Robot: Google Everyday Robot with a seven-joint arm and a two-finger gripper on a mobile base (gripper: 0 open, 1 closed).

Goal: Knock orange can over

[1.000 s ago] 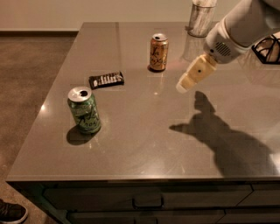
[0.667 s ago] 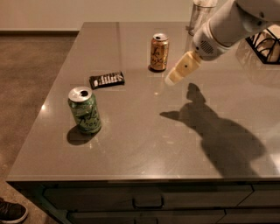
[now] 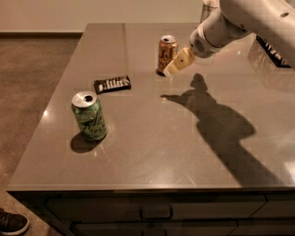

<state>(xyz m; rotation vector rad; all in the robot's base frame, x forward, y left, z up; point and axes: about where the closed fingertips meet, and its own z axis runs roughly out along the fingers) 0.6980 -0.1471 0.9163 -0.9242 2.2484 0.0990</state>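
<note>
The orange can (image 3: 166, 54) stands upright near the back middle of the grey table (image 3: 152, 138). It is orange-gold with a silver top and dark lettering. My gripper (image 3: 171, 69) comes in from the upper right on a white arm, and its pale tip is well above the table in front of the can, not yet touching it. A green can (image 3: 89, 116) with a silver top stands upright at the front left.
A dark flat wrapped bar (image 3: 112, 84) lies between the two cans. A tall silvery tumbler (image 3: 209, 5) is partly hidden behind the arm at the back. A dark object (image 3: 275, 48) sits at the right edge. The arm's shadow falls across the table's right half.
My gripper has moved left across the table, from well right of the orange can to in front of it. The can still stands upright.
</note>
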